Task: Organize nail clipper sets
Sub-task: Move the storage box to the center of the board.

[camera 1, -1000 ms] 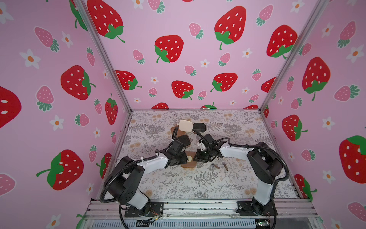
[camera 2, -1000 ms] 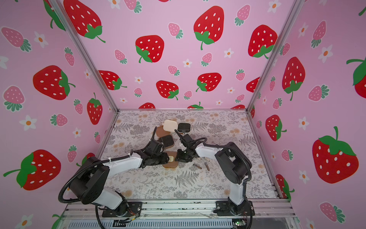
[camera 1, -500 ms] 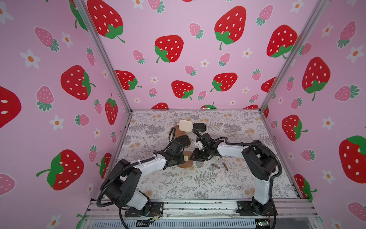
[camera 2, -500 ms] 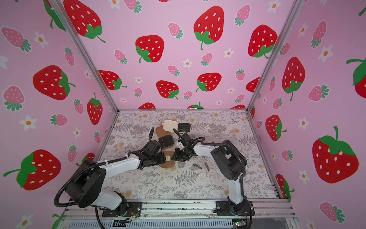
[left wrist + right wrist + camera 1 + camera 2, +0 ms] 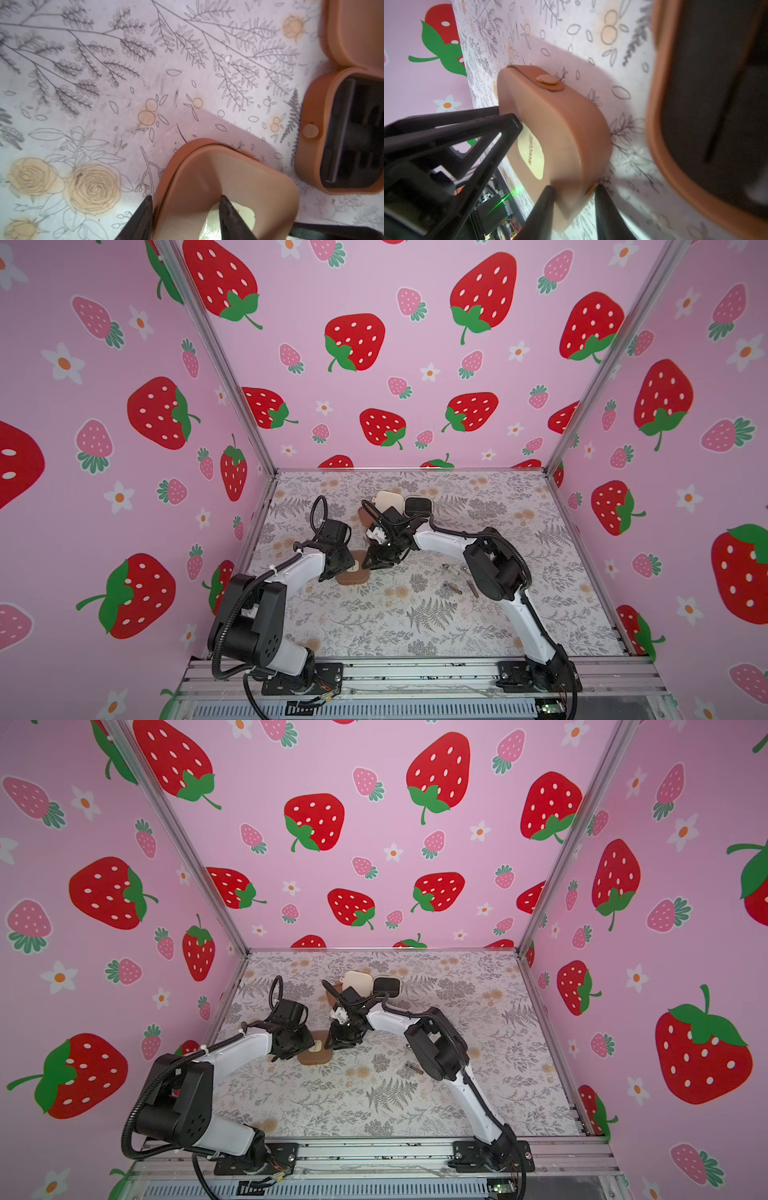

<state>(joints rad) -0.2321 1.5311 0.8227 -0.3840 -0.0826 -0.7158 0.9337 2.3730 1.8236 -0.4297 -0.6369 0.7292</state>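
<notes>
Brown and matte, with pillowed corners, the closed brown case (image 5: 352,576) lies on the table (image 5: 415,626) just to the 9 o'clock side of centre. It is a rounded square with a glossy cream patch (image 5: 531,151) on its lid, printed MANICURE. A short strap (image 5: 548,81) with a round button crosses the seam on one side wall. The table is covered with a smooth sheet printed with grey ferns and pale orange roses.

The left gripper (image 5: 186,199) reaches the case from 9 o'clock. Its tapered black fingers (image 5: 145,218) pinch the near edge, one on the lid over the patch and the other against the outer side wall.

The right gripper (image 5: 574,187) comes down from 1 o'clock. Its two pointed fingers (image 5: 544,207) are partly spread astride a corner of the same case, beside a small tan tab. Whether they press on it cannot be told.

At 1 o'clock from this case lies the open brown case (image 5: 309,145), showing a black slotted inside and a round stud on its rim. Farther toward 1 o'clock is the cream case (image 5: 390,501), with a black rounded-square half touching it on its 3 o'clock side.

Slim metal tools (image 5: 452,588) lie scattered toward 3 o'clock, well apart from the cases and near the right arm's elbow.
</notes>
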